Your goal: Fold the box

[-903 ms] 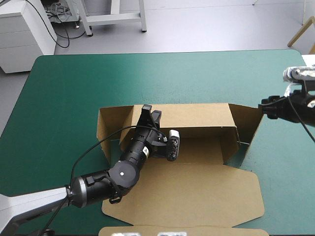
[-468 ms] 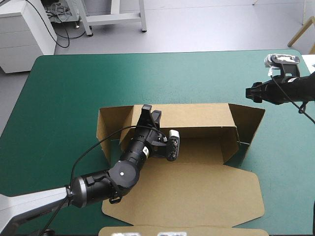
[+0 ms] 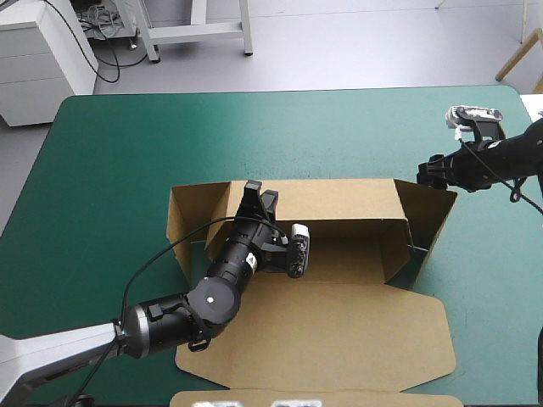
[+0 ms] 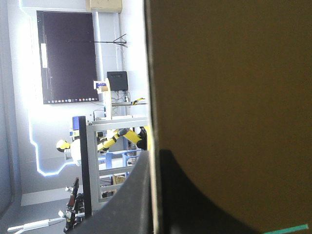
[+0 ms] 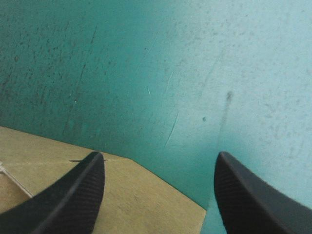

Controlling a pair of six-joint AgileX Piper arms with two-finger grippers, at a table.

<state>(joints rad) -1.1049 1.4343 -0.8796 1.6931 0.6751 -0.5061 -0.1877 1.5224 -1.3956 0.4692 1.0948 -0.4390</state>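
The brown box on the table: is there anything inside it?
Only the robot's left tool, shut on the far wall. Bare floor shows beside it. The floor under the left arm is covered, so I cannot see it.

In the high view the cover [image 3: 356,136] is lit unevenly from above, with a faint paler sheen in the upper part of the frame. Soft shadows are cast on the box [image 3: 356,339] inside its raised walls and beneath the left arm [image 3: 170,326]. In the left wrist view the box is seen dark against a bright room. In the right wrist view a pale glare is spread over the cover ahead of the right gripper [image 5: 159,157].
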